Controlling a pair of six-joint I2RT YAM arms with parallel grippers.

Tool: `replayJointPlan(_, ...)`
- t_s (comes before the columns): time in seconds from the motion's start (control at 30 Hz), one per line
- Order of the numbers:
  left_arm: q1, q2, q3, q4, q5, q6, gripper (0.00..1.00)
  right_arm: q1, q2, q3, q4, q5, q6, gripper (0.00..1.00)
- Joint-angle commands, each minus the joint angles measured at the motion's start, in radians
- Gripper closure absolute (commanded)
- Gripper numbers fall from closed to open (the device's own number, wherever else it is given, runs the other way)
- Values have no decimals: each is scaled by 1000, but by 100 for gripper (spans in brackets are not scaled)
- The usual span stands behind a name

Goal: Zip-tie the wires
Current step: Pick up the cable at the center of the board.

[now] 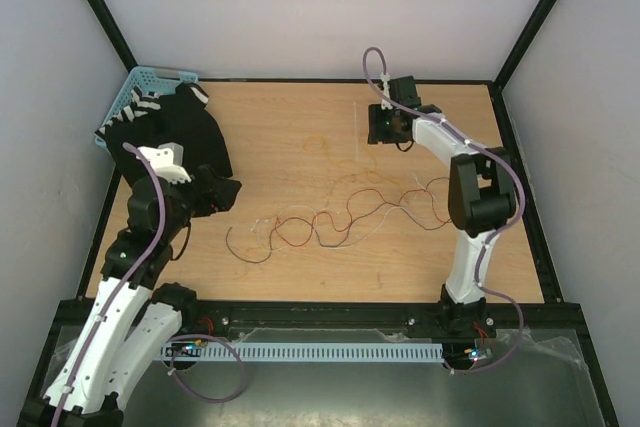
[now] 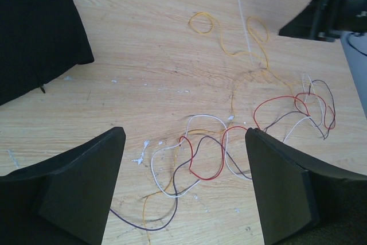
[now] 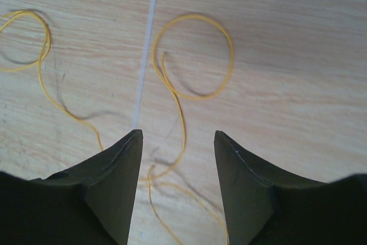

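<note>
Wooden table (image 1: 270,127) | wires (image 1: 330,222): thin, curly, red/brown/yellow/white, loosely tangled

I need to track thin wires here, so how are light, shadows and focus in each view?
Right wrist: sharp; the curly orange-yellow wire throws a soft offset shadow, the white plastic zip tie is pale against the wood. Top external: even soft light, but that wire nearly fades into the light wooden table. Left wrist: crisp; the tangle of red, white and dark brown wires stands out.
</note>
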Motion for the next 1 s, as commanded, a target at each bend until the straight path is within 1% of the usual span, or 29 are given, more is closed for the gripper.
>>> replayJointPlan(0.0, 0, -17, 31, -5, 33, 51, 12, 23, 100, 110, 8, -40, -22, 39)
replayJointPlan(0.1, 1, -12, 26, -6, 39, 49, 11, 32, 154, 159, 7, -47, -22, 40)
replayJointPlan(0.33, 2, 15, 20, -2, 48, 45, 10, 38, 220, 199, 9, -34, -32, 46)
replayJointPlan(0.7, 2, 38, 10, 5, 64, 44, 9, 40, 277, 235, 9, 9, -38, 56)
replayJointPlan(0.97, 7, 38, -2, 8, 69, 37, 9, 40, 296, 236, 8, 31, -50, 58)
